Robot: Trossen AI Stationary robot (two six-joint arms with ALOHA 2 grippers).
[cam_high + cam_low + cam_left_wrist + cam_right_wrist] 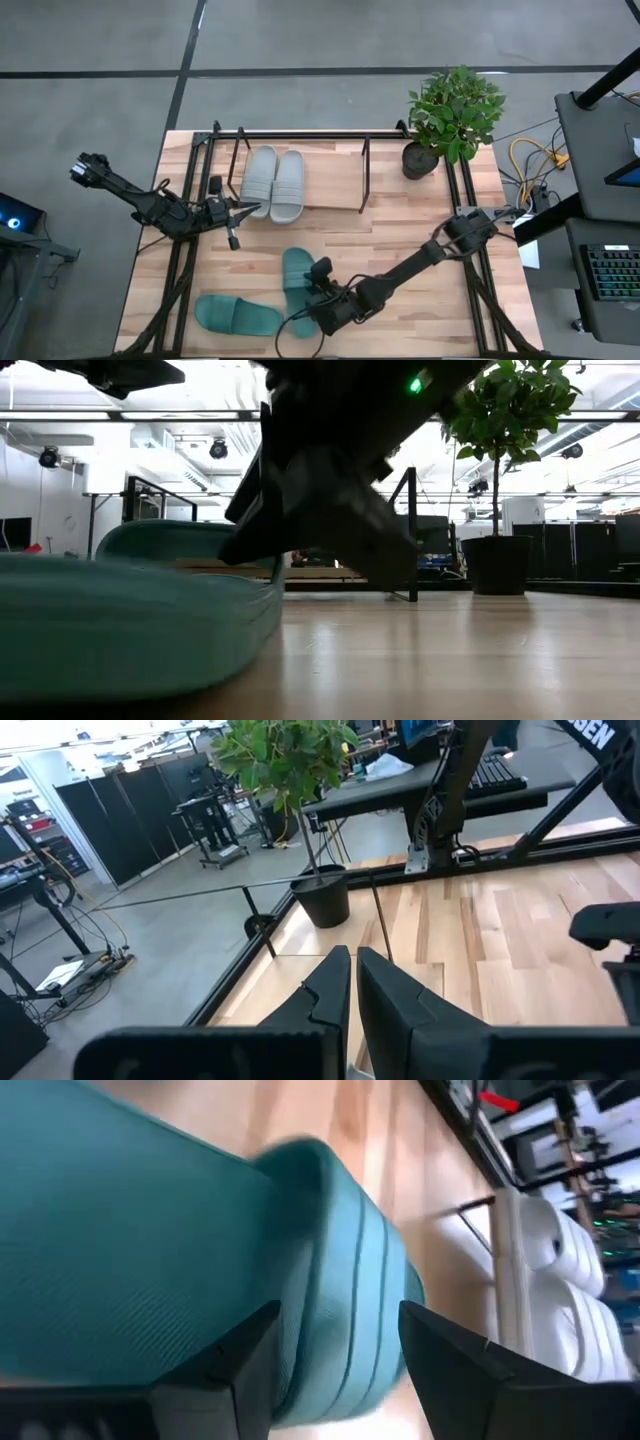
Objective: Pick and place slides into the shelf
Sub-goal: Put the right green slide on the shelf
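Note:
Two light grey slides [274,180] lie side by side on the shelf's board [330,190] at the far side of the table, and they show pale in the right wrist view [560,1280]. One dark teal slide [296,272] lies on the tabletop near the front. A second teal slide [236,316] lies to its left, at the near edge. My right gripper [318,300] is low over the first teal slide, open, with its fingers either side of the ribbed strap [345,1310]. My left gripper [243,208] hangs shut, pointing level, by the shelf's left front post. My right gripper comes at the teal slide slanting down from the table's right. Its fingers [240,1360] straddle the strap. I cannot tell whether they touch it. The slide lies flat on the table.
A potted plant [450,115] stands at the shelf's right end. The shelf's thin black tubes [300,135] frame the board. Bare board lies to the right of the grey slides, and bare tabletop [420,230] lies in front of the shelf.

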